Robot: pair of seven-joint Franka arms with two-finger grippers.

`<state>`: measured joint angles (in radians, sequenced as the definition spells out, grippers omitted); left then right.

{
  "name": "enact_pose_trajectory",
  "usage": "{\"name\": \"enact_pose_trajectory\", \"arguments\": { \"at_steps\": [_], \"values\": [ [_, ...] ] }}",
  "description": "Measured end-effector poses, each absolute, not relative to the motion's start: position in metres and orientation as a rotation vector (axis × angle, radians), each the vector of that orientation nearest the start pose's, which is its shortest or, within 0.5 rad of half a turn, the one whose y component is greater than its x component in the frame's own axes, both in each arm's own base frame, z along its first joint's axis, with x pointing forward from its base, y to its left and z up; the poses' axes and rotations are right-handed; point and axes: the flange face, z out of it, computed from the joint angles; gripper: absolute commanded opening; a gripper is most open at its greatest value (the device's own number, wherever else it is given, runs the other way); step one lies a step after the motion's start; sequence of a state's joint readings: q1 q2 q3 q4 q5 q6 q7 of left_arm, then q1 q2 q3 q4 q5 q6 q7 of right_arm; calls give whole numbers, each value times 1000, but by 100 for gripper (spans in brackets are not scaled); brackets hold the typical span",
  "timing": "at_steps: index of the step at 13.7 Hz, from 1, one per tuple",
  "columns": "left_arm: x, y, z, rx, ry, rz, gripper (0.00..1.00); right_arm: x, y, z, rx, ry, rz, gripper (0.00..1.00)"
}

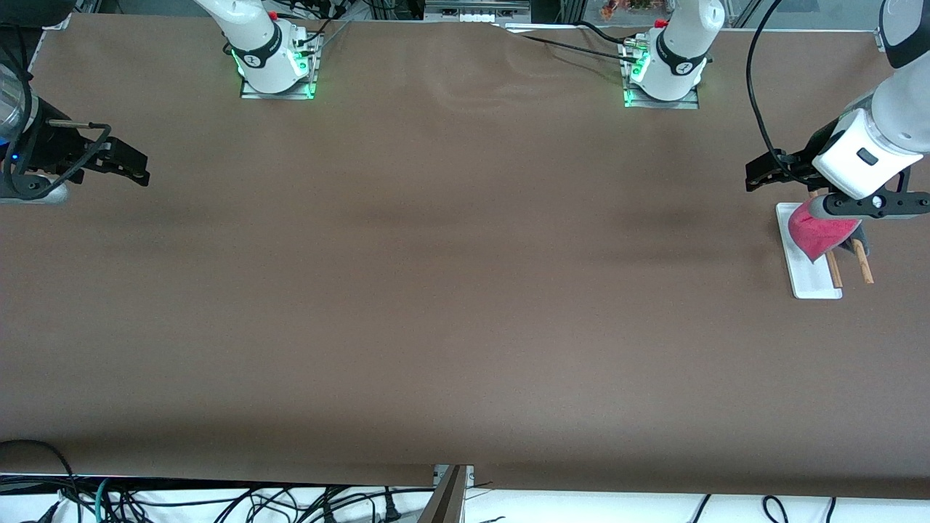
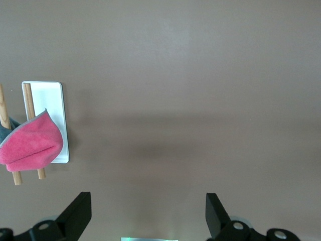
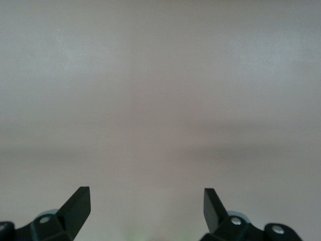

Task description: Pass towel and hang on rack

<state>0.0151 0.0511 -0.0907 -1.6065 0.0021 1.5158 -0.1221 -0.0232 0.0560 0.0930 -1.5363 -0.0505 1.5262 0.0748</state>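
The towel (image 1: 819, 232) hung pink face out over the two rods of the rack (image 1: 806, 280), which stood at the left arm's end of the table (image 1: 450, 305). The left gripper (image 1: 763, 176) hovered high above the rack and off to one side, fingers spread and empty. The right gripper (image 1: 134, 165) waited over the right arm's end, fingers spread too, holding nothing.
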Motion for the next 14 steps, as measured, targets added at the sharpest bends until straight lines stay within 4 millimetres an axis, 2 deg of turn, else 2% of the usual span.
{"name": "enact_pose_trajectory", "arguments": {
  "at_steps": [4, 9, 14],
  "values": [
    [562, -18, 583, -3139, -161, 177, 100, 566, 33, 606, -3190, 7, 99, 100],
    [565, -11, 612, -3150, -179, 78, 100, 566, 34, 606, -3190, 5, 98, 100],
    [576, -22, 598, -3161, -157, 79, 100, 566, 34, 606, -3190, 4, 98, 100]
  ]
}}
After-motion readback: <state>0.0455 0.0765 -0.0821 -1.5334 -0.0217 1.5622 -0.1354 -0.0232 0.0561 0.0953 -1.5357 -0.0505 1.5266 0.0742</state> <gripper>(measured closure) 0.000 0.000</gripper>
